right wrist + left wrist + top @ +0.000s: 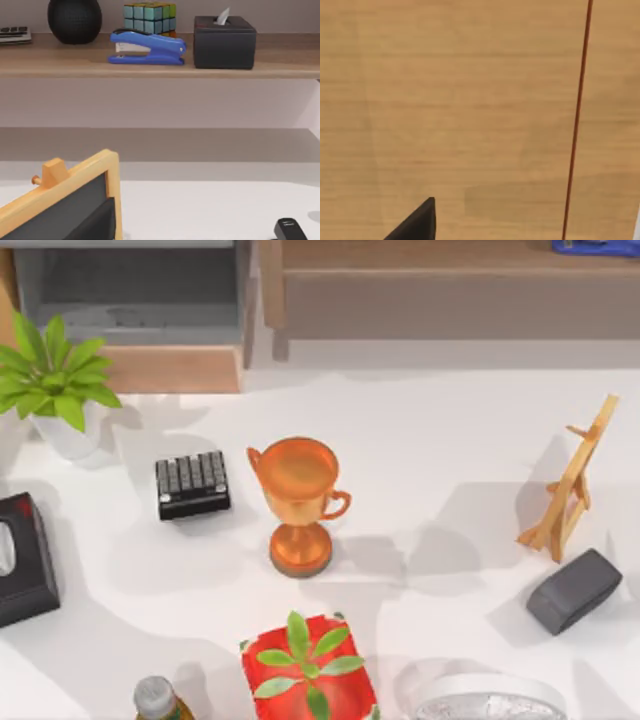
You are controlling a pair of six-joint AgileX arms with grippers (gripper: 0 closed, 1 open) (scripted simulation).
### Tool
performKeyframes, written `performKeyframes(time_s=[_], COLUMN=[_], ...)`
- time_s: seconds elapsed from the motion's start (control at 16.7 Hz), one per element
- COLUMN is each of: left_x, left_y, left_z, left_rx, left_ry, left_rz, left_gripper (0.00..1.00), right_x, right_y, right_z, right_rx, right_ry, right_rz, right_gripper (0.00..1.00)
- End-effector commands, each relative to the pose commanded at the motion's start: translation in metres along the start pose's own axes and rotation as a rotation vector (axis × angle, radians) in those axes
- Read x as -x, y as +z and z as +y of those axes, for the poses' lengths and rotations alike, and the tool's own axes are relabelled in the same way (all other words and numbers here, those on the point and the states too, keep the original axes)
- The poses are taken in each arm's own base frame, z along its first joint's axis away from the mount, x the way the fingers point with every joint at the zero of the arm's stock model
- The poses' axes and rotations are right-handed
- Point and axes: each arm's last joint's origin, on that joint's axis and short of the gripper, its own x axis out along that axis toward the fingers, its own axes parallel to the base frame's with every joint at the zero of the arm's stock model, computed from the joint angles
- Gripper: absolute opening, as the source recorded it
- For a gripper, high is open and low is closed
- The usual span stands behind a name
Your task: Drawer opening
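Tan wood panel (470,100) — dark end effector (417,225) close.

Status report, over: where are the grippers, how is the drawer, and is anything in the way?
Left gripper against tan wood, fingers unreadable. Drawer at table's rear left, pulled out, grey inside showing. Potted plant beside its front panel; trophy stands well clear.

The left pincer (415,222) shows one dark, seemingly wedge-shaped finger tip.

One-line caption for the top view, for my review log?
Drawer pulled open at rear left; trophy stands mid-table.
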Motion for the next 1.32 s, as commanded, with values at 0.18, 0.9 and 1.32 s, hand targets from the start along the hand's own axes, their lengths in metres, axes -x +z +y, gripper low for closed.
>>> performKeyframes(time_s=[0.18, 0.9, 1.32], left_x=[0.0, 0.0, 0.0], left_y=[0.0, 0.0, 0.0], left_z=[0.0, 0.0, 0.0], left_rx=[0.0, 0.0, 0.0], left_ry=[0.0, 0.0, 0.0], left_rz=[0.0, 0.0, 0.0], left_gripper=[0.85, 0.0, 0.0], right_x=[0.0, 0.0, 0.0], right_y=[0.0, 0.0, 0.0], right_z=[0.0, 0.0, 0.0], right_rx=[0.0, 0.0, 0.0], right_ry=[0.0, 0.0, 0.0], right_rz=[0.0, 0.0, 0.0], right_gripper=[1.0, 1.0, 1.0])
